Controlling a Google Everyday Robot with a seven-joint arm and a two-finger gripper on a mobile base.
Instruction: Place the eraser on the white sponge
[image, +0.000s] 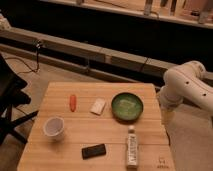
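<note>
The eraser (94, 150) lies flat near the front edge of the table (112, 131), between a white cup (53, 126) and a bottle (131, 146), with nothing holding it. Farther back, the white sponge (98, 105) sits bare beside a green bowl (127, 106), well apart from the eraser. The gripper (167, 116) hangs off the table's right side; whether it is released or clenched cannot be told. By the look of it, the reach, grasp, carry and placement are all left to do.

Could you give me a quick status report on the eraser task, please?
Gripper high off the right edge of the table, by the green bowl. Eraser lying near front edge, not yet picked. White sponge mid-table, top bare. Path between them open.
</note>
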